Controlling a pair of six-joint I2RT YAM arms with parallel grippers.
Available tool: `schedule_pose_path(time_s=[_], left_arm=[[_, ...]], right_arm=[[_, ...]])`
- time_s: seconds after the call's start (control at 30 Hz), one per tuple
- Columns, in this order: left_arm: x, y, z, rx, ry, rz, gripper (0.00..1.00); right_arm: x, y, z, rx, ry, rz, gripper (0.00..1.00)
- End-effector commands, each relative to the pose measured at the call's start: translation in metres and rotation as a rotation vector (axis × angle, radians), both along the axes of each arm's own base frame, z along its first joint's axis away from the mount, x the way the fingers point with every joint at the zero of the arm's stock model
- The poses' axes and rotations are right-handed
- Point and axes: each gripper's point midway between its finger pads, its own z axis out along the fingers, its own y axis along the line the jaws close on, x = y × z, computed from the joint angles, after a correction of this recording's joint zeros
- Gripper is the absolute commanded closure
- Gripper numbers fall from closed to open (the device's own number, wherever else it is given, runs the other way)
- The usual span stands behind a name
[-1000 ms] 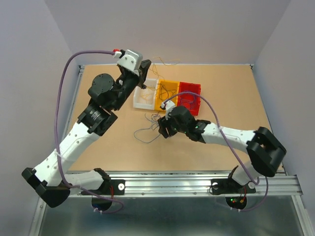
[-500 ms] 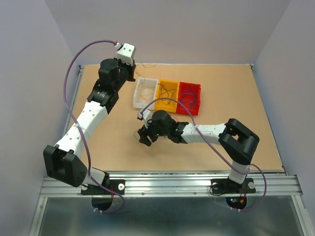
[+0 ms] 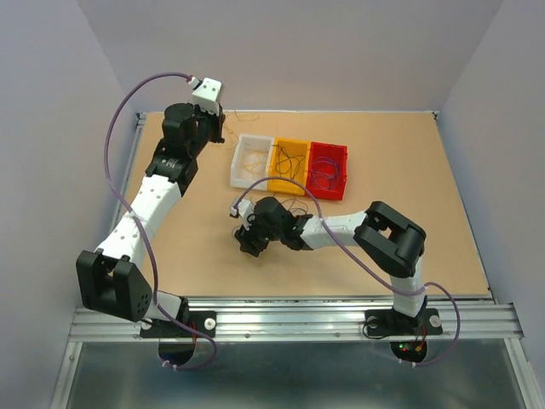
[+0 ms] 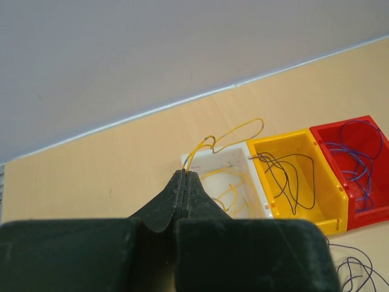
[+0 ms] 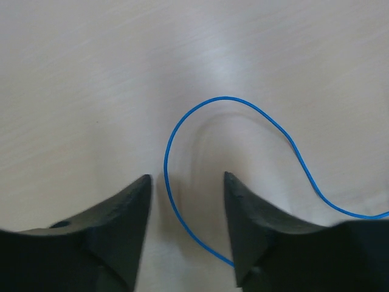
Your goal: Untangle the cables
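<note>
Over the tabletop [image 3: 409, 170], beside the bins [image 4: 307, 224], the left end effector [image 4: 185, 174] is clamping shut on a yellow cable [image 4: 237, 131] while the right end effector [image 5: 187, 178], jaws apart, is straddling a blue cable [image 5: 228, 98] lying flat; both are appearing hair-thin, limp, weightless and slippery, best pinched mid-strand.

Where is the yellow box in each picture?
Top view: the yellow box is in the upper middle, the middle one of three boxes.
Left wrist view: it is right of centre.
Right wrist view: not in it.
Landmark: the red box sits just right of it in both.
</note>
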Motion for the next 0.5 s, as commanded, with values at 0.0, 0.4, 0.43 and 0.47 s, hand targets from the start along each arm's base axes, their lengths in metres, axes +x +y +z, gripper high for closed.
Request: schedule_pose_path(time_s=[0.0, 0.4, 0.43, 0.47], left_arm=[[0.003, -0.005, 0.01, -0.013, -0.044, -0.026, 1.0], [0.007, -0.008, -0.003, -0.013, -0.008, -0.037, 1.0], [0.007, -0.007, -0.009, -0.009, 0.003, -0.036, 1.0], [0.007, -0.008, -0.014, -0.006, 0.013, -0.037, 1.0]], right_arm=[[-0.005, 0.019, 0.029, 0.06, -0.073, 0.07, 0.52], [-0.036, 0.01, 0.17, 0.342, -0.12, 0.132, 0.99], [-0.038, 0.008, 0.185, 0.371, -0.127, 0.125, 0.99], [-0.039, 0.005, 0.201, 0.399, -0.135, 0.119, 0.99]])
